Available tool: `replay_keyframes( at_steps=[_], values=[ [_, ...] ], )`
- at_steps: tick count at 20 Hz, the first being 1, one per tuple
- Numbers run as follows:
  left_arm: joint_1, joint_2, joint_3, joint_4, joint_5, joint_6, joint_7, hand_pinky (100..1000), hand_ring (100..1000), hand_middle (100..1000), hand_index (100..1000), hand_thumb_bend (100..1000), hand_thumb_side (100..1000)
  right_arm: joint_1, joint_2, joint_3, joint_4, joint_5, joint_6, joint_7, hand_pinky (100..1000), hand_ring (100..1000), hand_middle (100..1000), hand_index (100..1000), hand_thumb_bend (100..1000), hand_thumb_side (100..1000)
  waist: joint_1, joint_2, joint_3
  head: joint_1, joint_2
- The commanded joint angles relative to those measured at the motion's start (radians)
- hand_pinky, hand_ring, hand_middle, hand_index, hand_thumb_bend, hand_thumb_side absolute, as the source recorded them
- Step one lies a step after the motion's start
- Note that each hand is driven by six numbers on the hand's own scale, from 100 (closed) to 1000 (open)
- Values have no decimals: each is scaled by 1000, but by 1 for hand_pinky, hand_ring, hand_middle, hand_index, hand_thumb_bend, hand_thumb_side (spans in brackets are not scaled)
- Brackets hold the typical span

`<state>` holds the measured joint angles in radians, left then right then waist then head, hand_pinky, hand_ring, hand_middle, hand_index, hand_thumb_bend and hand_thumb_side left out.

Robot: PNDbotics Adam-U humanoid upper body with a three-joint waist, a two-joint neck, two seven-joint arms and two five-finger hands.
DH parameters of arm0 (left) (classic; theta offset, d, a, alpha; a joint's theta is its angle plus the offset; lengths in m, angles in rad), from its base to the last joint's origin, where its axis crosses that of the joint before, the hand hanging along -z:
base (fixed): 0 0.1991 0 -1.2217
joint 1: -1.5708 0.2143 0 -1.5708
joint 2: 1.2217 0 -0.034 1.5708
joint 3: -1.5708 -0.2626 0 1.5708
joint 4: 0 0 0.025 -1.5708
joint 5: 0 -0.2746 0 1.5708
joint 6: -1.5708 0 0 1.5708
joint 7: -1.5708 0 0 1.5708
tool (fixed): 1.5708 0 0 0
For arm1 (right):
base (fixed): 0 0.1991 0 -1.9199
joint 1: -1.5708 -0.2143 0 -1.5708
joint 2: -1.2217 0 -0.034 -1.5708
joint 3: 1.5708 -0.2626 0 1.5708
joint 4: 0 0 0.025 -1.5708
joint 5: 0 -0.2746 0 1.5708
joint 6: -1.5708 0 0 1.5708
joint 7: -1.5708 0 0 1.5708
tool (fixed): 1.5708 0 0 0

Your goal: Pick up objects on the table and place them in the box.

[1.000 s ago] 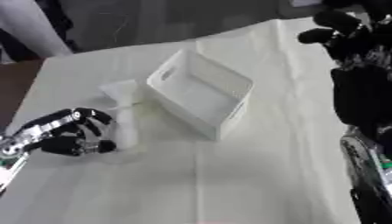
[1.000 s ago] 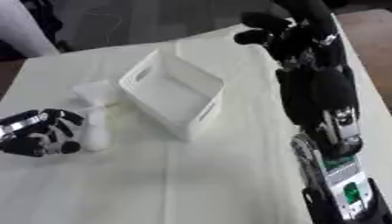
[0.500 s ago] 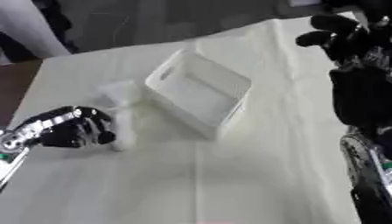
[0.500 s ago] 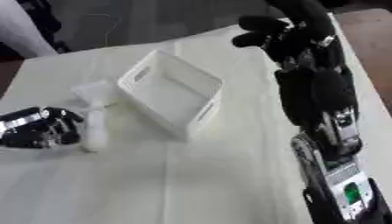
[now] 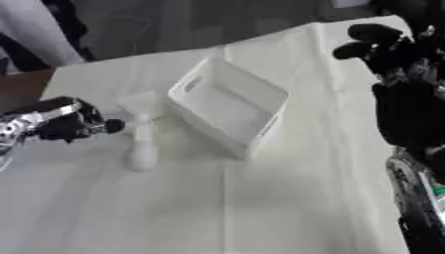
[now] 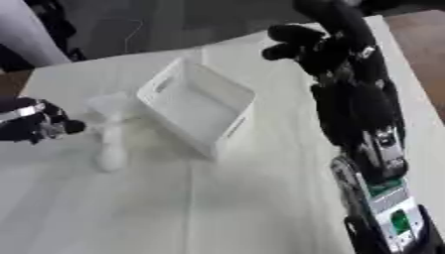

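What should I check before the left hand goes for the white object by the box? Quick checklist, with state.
1. Box upright, opening up: ok.
2. Box interior free: ok, nothing visible inside.
3. White object reachable: ok, it lies on the table just left of the box, beside the left hand.
4. Left hand has it: not ok, fingers are curled next to the object, nothing seen in them.
5. Object type and best grasp side: cannot tell, it shows only as a pale elongated shape.
6. Right hand out of the way: ok, raised at the far right, fingers open, away from the box.
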<state>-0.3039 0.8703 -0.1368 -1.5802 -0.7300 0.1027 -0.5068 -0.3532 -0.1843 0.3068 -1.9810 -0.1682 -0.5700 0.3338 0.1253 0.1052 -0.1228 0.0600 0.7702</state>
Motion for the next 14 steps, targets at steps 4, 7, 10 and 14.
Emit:
replay_keyframes(
  at_steps=[4, 7, 10, 14],
  values=[
    [-78, -84, 40, 14, -478, -61, -100, 100, 223, 323, 496, 1000, 1000, 4, -9, -8, -19, 2, 7, -4, 758, 841, 928, 998, 100, 911, 4, -19, 17, -26, 0],
    [-103, -121, 37, 38, -550, -88, -132, 100, 206, 308, 475, 1000, 1000, 10, -10, -8, -19, 3, 10, -4, 758, 841, 927, 999, 100, 912, 8, -22, 23, -31, 0],
    [-118, -160, 29, 70, -561, -117, -170, 100, 197, 301, 466, 1000, 1000, 16, -12, -7, -19, 3, 13, -4, 757, 841, 925, 999, 100, 908, 14, -24, 28, -34, 0],
    [-146, -213, 31, 107, -595, -130, -190, 100, 199, 303, 464, 1000, 1000, 23, -15, -8, -19, 2, 17, -4, 757, 841, 924, 999, 100, 906, 21, -27, 37, -42, 0]
  ],
)
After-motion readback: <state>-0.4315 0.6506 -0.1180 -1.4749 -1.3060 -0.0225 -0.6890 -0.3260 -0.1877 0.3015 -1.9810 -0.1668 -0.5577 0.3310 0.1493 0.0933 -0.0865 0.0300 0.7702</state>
